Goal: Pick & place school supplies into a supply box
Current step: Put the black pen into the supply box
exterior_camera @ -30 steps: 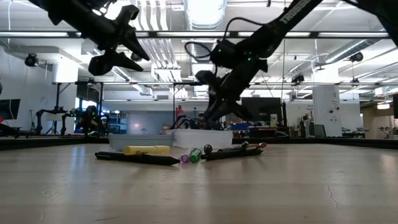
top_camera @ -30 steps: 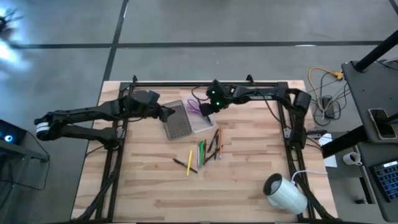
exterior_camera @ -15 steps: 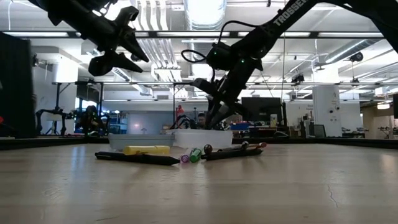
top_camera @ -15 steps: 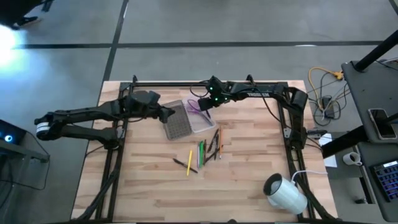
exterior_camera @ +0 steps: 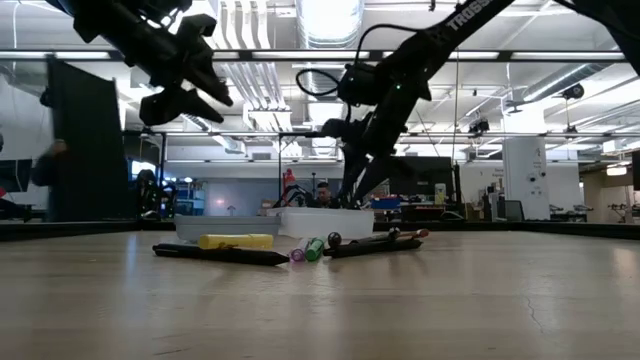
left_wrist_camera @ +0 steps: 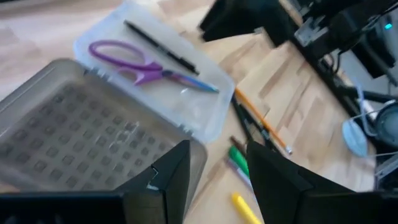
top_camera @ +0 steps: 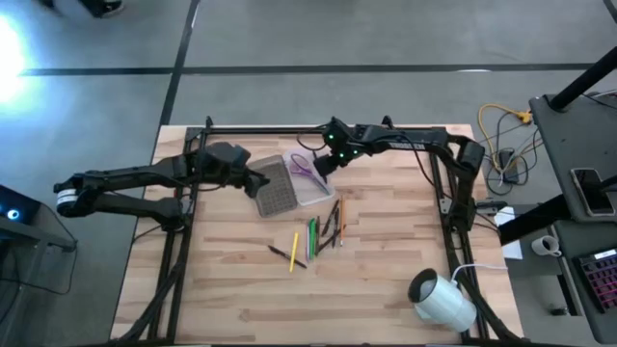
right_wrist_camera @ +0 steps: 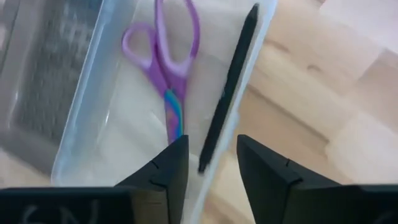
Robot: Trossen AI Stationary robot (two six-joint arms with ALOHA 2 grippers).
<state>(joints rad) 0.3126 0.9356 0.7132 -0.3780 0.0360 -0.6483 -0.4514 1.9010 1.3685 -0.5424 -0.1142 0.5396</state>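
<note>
Our right gripper (right_wrist_camera: 208,163) spread over clear supply box (right_wrist_camera: 81,118), purple scissors (right_wrist_camera: 165,74) and dark pen (right_wrist_camera: 227,93) inside, left gripper (left_wrist_camera: 214,177) parted beside grey lid (left_wrist_camera: 68,143), wooden table (top_camera: 386,280) beneath

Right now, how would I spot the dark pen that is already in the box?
Find the clear tray beside its grey lid near the table's far edge. Inside lie purple scissors and one dark pen, along the wall nearer the right gripper. The other pens lie loose on the wood.

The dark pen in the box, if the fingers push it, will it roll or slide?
The dark pen looks thin, round and rigid, so it would probably roll. It lies along the clear box wall, which should stop it. The scissors beside it look flat, likelier to slide.
</note>
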